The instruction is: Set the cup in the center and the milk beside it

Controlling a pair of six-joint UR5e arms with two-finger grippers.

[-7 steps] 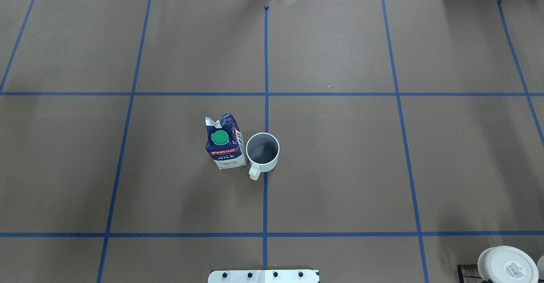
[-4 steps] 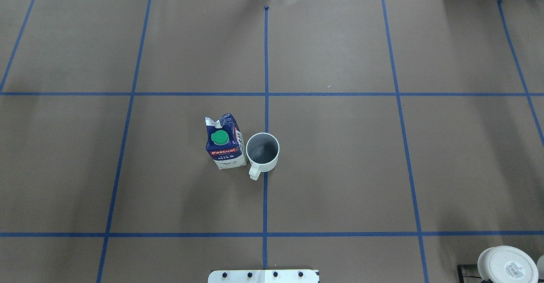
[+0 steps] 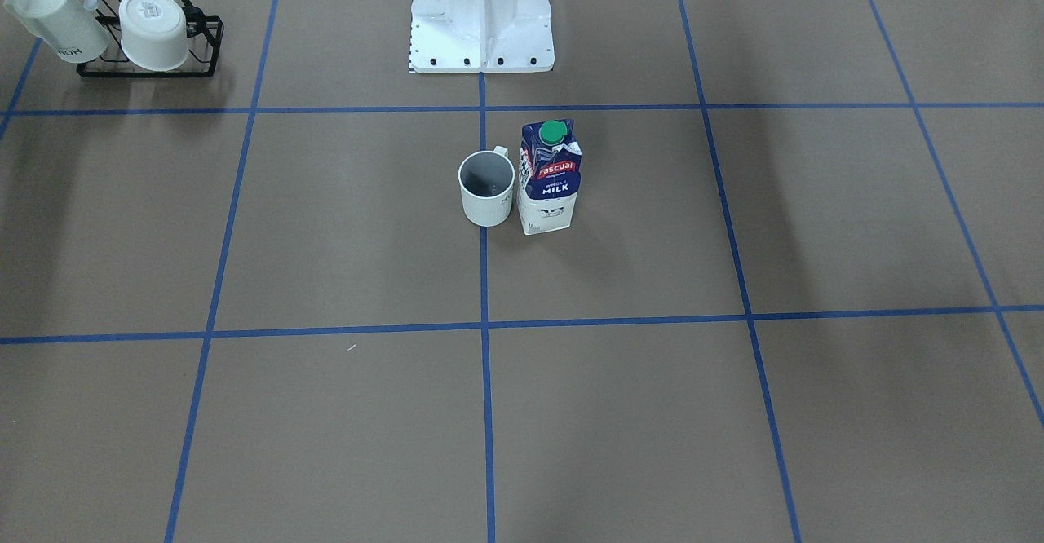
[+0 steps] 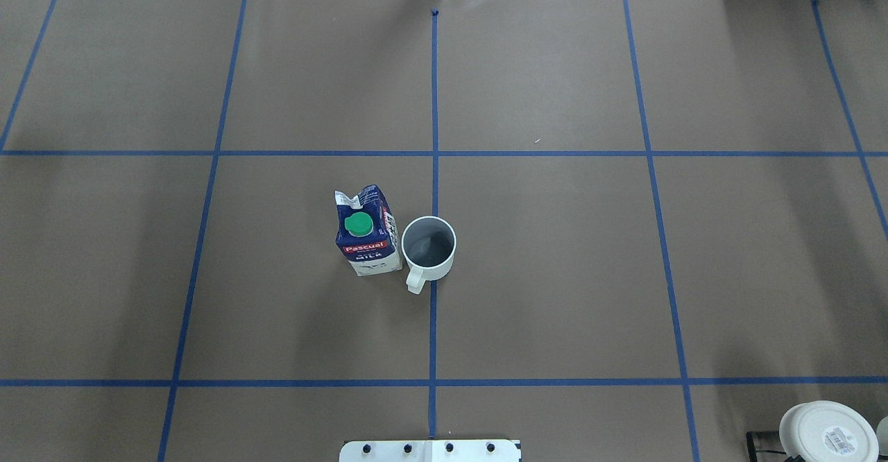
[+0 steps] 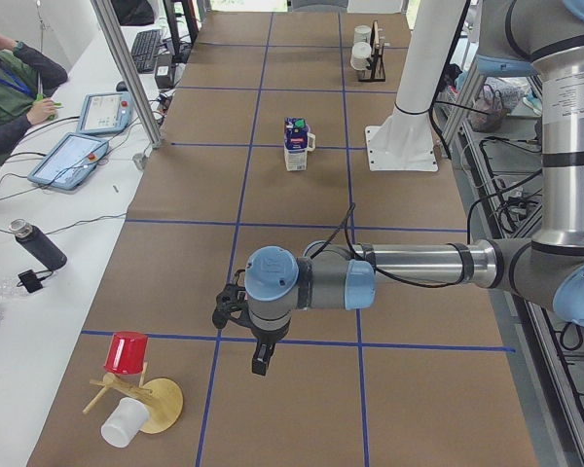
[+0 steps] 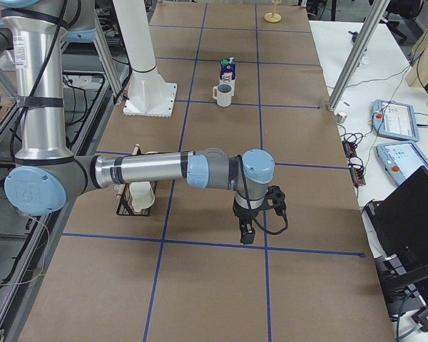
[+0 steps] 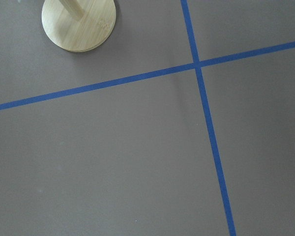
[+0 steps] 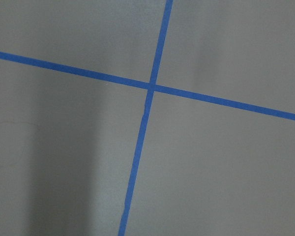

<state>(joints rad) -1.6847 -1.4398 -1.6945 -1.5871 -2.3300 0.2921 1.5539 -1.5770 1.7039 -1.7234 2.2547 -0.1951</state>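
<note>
The white cup [image 4: 429, 245] stands upright on the middle blue tape line [image 4: 433, 330] of the center squares [image 4: 548, 268], handle toward the robot. It also shows in the front view [image 3: 487, 192]. The milk carton [image 4: 368, 236], with a green cap, stands upright close against the cup's side, on the robot's left [image 3: 550, 184]. Both arms are far from them. My left gripper [image 5: 260, 365] hangs over the table's left end and my right gripper [image 6: 244, 235] over the right end. I cannot tell whether either is open or shut.
A black rack [image 3: 139, 33] with a HOME mug and a plain white cup stands at the robot's right [image 6: 135, 196]. A wooden stand [image 5: 146, 399] with a red cup and a white cup is at the left end; its base [image 7: 78, 22] shows below the left wrist.
</note>
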